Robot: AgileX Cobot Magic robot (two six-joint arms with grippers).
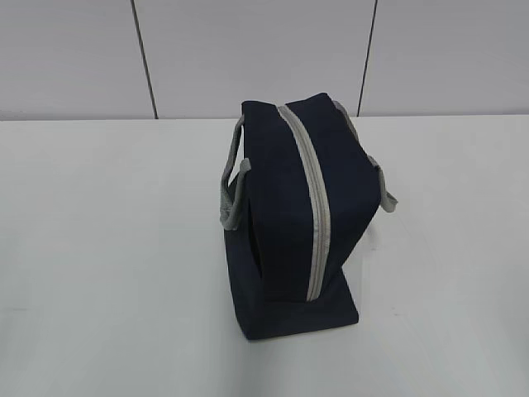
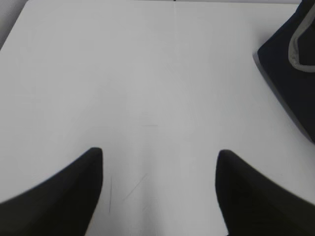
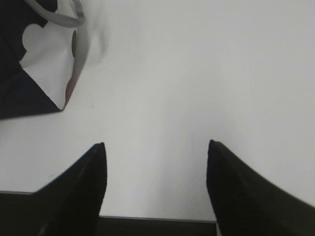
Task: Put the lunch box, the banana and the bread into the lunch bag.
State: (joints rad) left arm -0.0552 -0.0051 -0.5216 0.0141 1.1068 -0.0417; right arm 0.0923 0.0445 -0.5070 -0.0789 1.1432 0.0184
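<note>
At table centre: lunch bag (image 1: 293, 223) upright, grey zipper (image 1: 312, 198) on top running twelve to six, seemingly closed. Left gripper (image 2: 160, 162) and right gripper (image 3: 153, 152) both spread, empty, over bare table (image 1: 99, 273). Lunch box, banana, bread unseen. Suggest: steady bag, then unzip.

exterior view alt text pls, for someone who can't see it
A navy-blue lunch bag stands alone on a white table, its grey zipper running along the top and closed. Grey strap handles hang down on both sides. No arm, gripper or food item appears in this view.
</note>
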